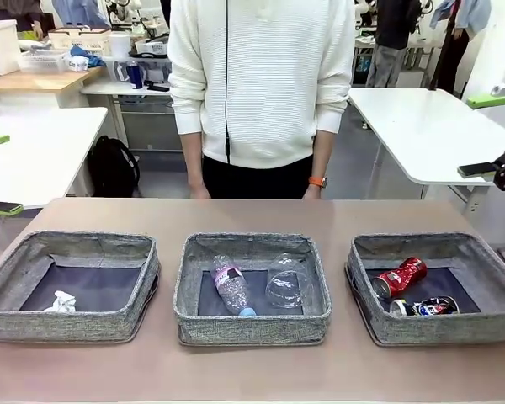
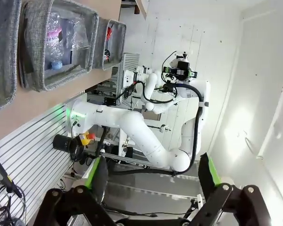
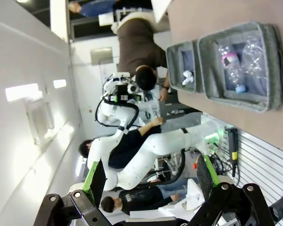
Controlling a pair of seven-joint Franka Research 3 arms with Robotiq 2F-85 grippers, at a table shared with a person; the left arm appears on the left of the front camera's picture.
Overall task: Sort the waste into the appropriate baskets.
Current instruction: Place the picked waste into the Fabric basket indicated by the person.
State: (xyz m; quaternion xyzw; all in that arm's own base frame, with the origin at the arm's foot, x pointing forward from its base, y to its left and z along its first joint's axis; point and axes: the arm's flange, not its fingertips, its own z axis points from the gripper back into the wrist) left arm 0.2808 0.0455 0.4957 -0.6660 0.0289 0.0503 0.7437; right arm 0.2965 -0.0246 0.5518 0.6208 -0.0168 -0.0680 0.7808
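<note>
Sorting appears finished, judged from how the things lie: no litter is seen on the bare table (image 1: 252, 370) in front of the baskets. Little can go wrong now, but one risk is judged to remain. If an arm is brought down again, a soft basket wall could be pushed and the light plastic cup could be tipped out.

Three grey baskets are counted in a row across the lower half of the front view. In the left basket (image 1: 8, 313), at lower left, one white paper wad (image 1: 62, 302) lies near the front wall. In the middle basket (image 1: 252, 326), one clear bottle (image 1: 232, 288) with a blue cap and one clear plastic cup (image 1: 288, 281) lie side by side, close together. In the right basket (image 1: 497, 316), at lower right, two crushed cans are counted: one red can (image 1: 400, 277) and, just in front of it, one black-and-white can (image 1: 425, 307).

The left gripper (image 2: 151, 176) is seen in its wrist view with the jaws fully spread, and nothing is held between them. The right gripper (image 3: 148, 175) is likewise wide apart and nothing is gripped. Both are kept well away from the baskets. One person (image 1: 261, 84) stands at the far side of the table.
</note>
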